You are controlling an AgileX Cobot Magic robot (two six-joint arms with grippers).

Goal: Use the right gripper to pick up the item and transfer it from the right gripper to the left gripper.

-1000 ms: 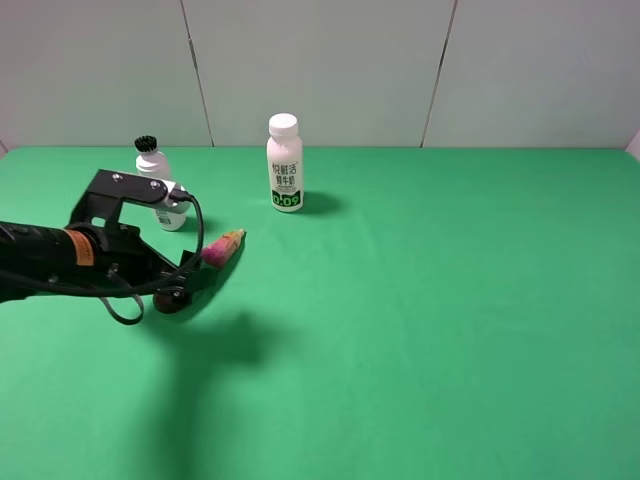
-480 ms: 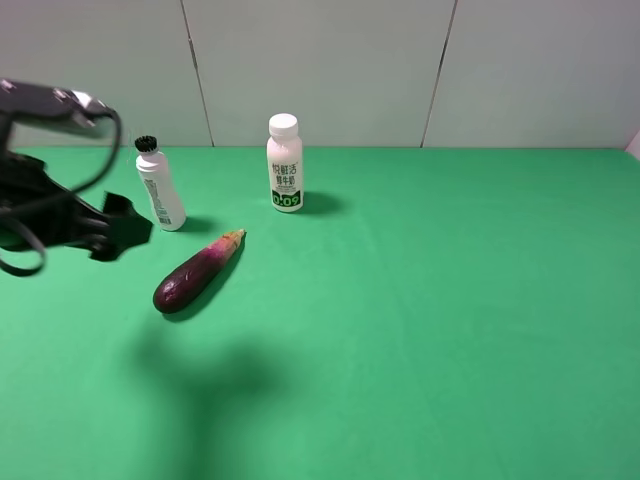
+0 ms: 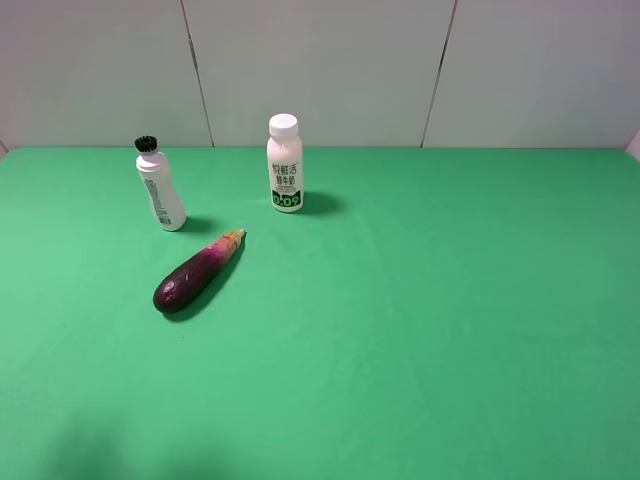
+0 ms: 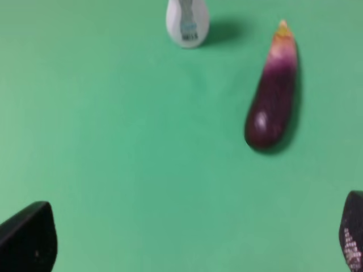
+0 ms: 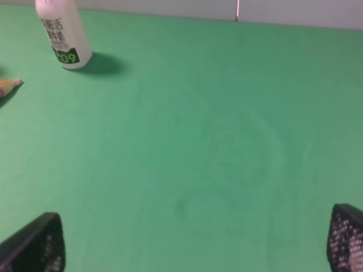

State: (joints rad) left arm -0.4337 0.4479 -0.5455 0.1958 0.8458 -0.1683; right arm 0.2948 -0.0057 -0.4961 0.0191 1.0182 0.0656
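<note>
The item, a slim purple eggplant point(image 3: 195, 272) with a tan tip, lies loose on the green table left of centre. Neither arm shows in the exterior high view. In the left wrist view the eggplant point(image 4: 272, 96) lies well ahead of my left gripper point(image 4: 190, 238). Its fingertips point(image 4: 25, 238) stand wide apart with nothing between them. My right gripper point(image 5: 190, 243) is also open and empty over bare green cloth. Only the eggplant's tan tip point(image 5: 8, 85) shows at the edge of that view.
A small white bottle with a black cap point(image 3: 160, 188) stands just behind the eggplant. A taller white bottle with green print point(image 3: 285, 165) stands further back near the grey wall. The green table point(image 3: 450, 320) stretches to the right and front.
The left arm, which hung over the eggplant a second ago, has pulled back to the left and out of the exterior high view. The eggplant lies where it was.
</note>
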